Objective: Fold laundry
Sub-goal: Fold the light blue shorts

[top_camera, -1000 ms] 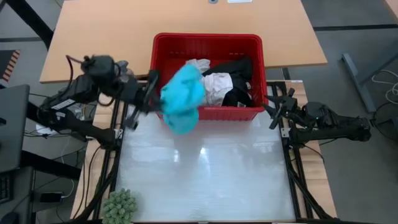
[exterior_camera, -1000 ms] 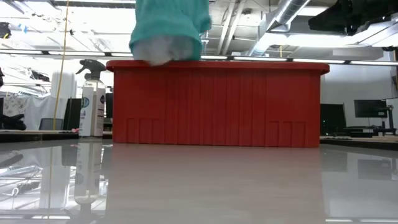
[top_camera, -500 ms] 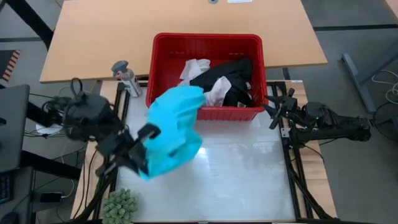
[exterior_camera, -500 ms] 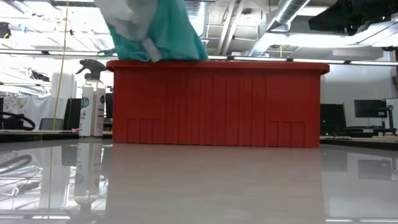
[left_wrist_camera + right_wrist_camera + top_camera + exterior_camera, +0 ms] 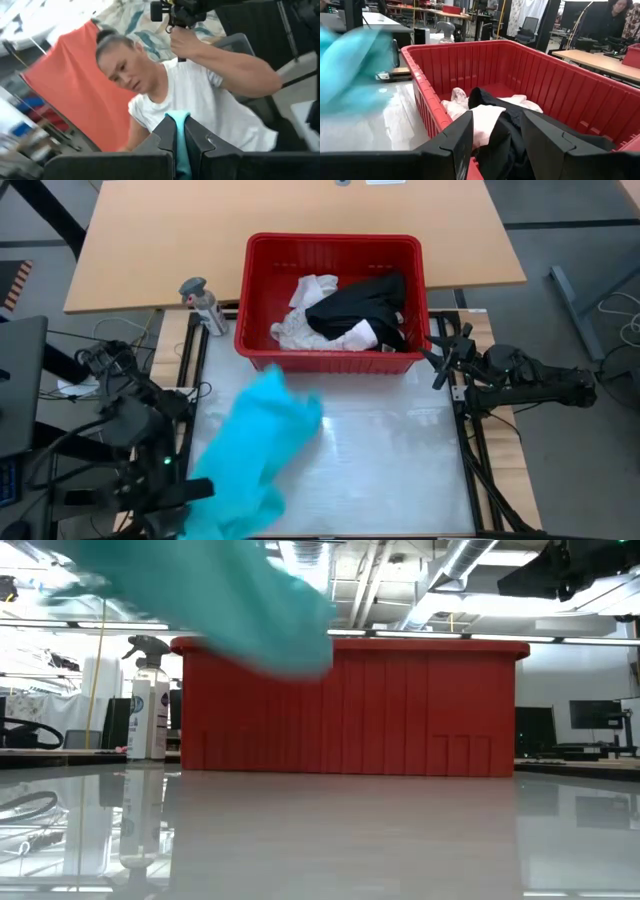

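Observation:
The teal garment (image 5: 258, 448) hangs in the air over the table's near left part, blurred, and shows high up in the low view (image 5: 210, 600). My left gripper (image 5: 198, 492) is at the table's near left corner, shut on this cloth (image 5: 181, 142). A black garment (image 5: 355, 302) and white ones (image 5: 300, 325) lie in the red basket (image 5: 262, 250) at the table's far edge. My right gripper (image 5: 440, 358) waits open at the basket's near right corner, its fingers (image 5: 465, 130) pointing level into the basket. My left gripper pinches a bit of the teal garment (image 5: 180, 120) between its two shut fingers, which point about level. Which part of the garment this is cannot be told. The cloth trails from the fingers toward the basket, clear of the table (image 5: 300, 650).
A spray bottle (image 5: 202, 302) stands left of the basket. A wooden table (image 5: 150, 240) lies beyond the basket. A person (image 5: 175, 95) stands beyond my left gripper. The glossy worktop (image 5: 390, 460) right of the garment is bare.
My left gripper has swung from the basket's left near corner toward the table's near left corner, turning as it went, still shut. The teal garment has come along, off the basket's rim and out over the table, stretched out behind the gripper.

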